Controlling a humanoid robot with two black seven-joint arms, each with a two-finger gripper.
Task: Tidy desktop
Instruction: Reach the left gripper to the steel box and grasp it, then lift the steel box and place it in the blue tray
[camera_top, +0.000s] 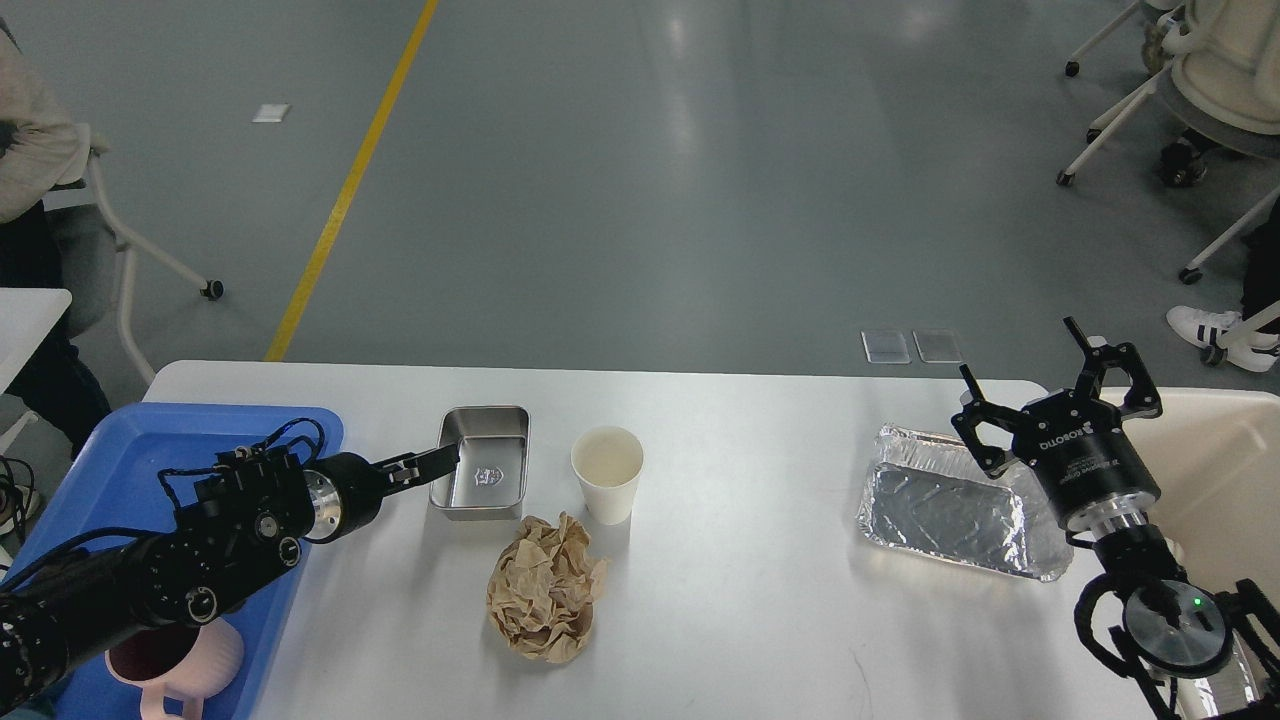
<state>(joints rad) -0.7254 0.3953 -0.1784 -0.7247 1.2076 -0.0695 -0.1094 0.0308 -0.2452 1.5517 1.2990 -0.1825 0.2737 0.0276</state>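
The white desktop (750, 520) holds a small steel tray (480, 465), a white paper cup (607, 475), a crumpled brown paper ball (547, 590) and a foil tray (950, 505). My left gripper (440, 460) reaches in low from the left, with its tip at the steel tray's left rim. It is seen edge-on, so its fingers cannot be told apart. My right gripper (1018, 350) is open and empty. It points up and away above the far right end of the foil tray.
A blue plastic tray (150, 430) sits at the desktop's left end, under my left arm, with a pink mug (170, 665) in its near part. A cream bin (1220, 470) stands off the right end. Chairs and people are beyond the desktop.
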